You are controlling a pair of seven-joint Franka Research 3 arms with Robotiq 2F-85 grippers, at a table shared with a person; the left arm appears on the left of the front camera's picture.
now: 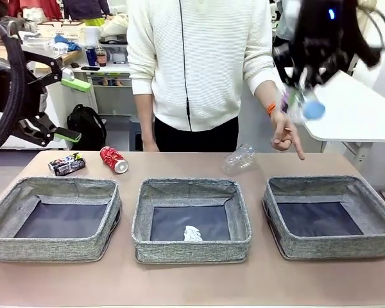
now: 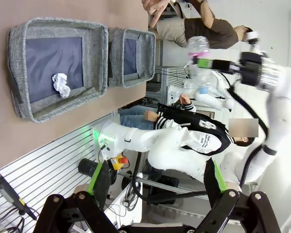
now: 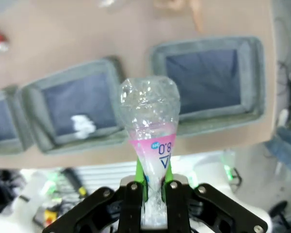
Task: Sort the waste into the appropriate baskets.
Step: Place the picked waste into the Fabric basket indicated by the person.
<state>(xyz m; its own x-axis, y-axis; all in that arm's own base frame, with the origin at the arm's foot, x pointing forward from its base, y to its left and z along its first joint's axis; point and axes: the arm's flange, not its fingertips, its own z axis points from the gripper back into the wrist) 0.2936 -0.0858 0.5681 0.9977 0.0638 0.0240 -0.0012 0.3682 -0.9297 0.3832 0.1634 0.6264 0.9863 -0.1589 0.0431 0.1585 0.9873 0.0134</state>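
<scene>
My right gripper [image 1: 300,86] is shut on the small clear bottle with a pinkish label [image 3: 150,121], held high above the right basket [image 1: 333,245]; its blue cap [image 1: 313,110] points toward me. My left gripper [image 1: 70,109] hangs open at the far left with nothing between its fingers. The crumpled paper ball [image 1: 192,234] lies in the middle basket [image 1: 191,248]. Behind the left basket [image 1: 51,247], the red can [image 1: 113,159] and the dark can [image 1: 67,164] lie on the table. The crushed clear bottle [image 1: 239,158] lies behind the middle basket.
The person stands at the far side, one hand [image 1: 286,133] pointing a finger down toward the right basket, just below my right gripper. The table [image 1: 192,282] is bare in front of the baskets.
</scene>
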